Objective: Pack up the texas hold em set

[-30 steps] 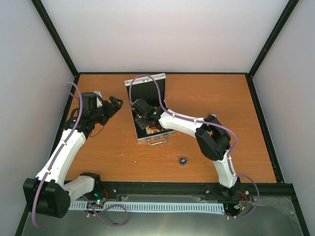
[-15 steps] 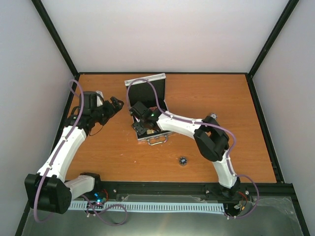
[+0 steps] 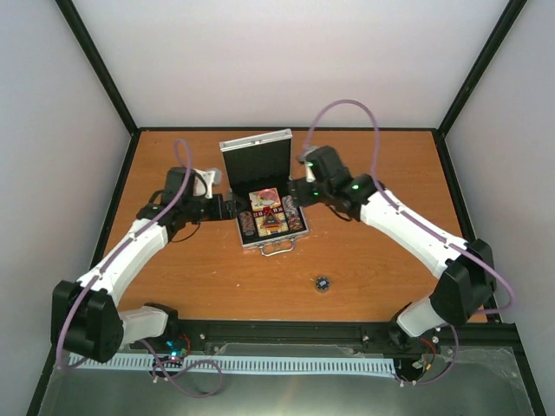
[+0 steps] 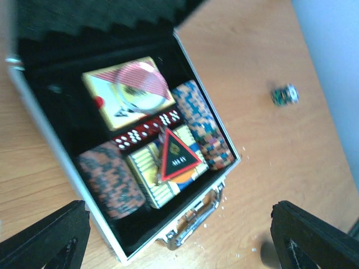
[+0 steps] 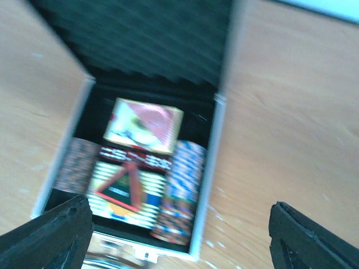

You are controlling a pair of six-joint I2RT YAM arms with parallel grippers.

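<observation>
In the case (image 3: 256,158), chip stacks (image 5: 182,185) blurred

You see an orange-brown wooden table (image 3: 390,173) with white walls (image 3: 286,61) behind and beside it, black frame posts (image 3: 97,65) at its far corners, a slotted cable duct (image 3: 286,366) along its near edge.

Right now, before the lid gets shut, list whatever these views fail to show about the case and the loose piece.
- Loose piece: too small from the top camera, blurred in the left wrist view; unidentifiable.
- Case contents, right wrist view: motion blur makes every print unreadable.
- Lid: cut off by the top edge in both wrist views.
- Orange disc: mostly covered by the triangular button, left wrist view.
</observation>
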